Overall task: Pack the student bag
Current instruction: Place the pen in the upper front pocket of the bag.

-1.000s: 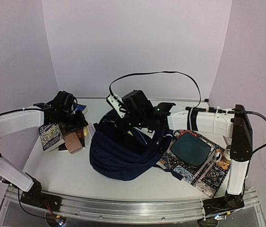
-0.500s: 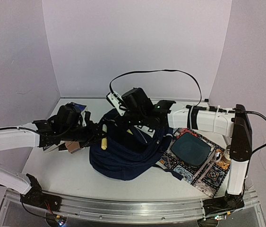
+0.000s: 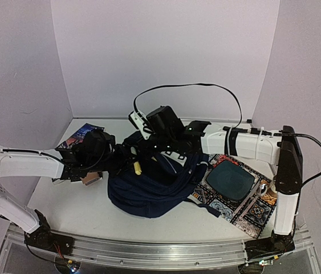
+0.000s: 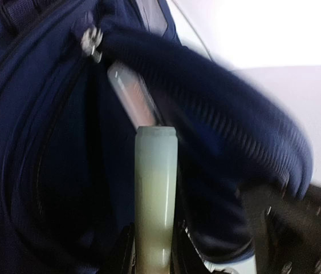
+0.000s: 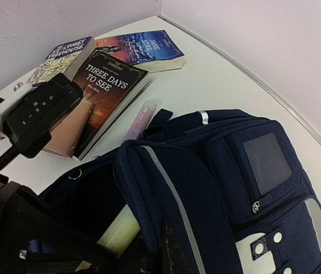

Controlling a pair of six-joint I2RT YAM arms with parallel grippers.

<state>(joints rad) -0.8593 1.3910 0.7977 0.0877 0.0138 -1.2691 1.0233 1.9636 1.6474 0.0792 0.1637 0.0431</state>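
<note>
While the student bag [image 3: 149, 197] lies open on the table [image 3: 63, 200], the top view puts the left gripper [image 3: 129, 164] at its left rim and the right gripper [image 3: 155, 153] at its rear rim. Left wrist: the jaws clamp a pale tube [image 4: 155, 188] pointing into the bag. Right wrist: the closed jaws pinch the bag's rim; books [image 5: 106, 91] lie beyond the bag.

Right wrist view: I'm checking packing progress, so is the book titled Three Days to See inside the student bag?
No, Three Days to See lies flat on the table, outside the student bag.
</note>
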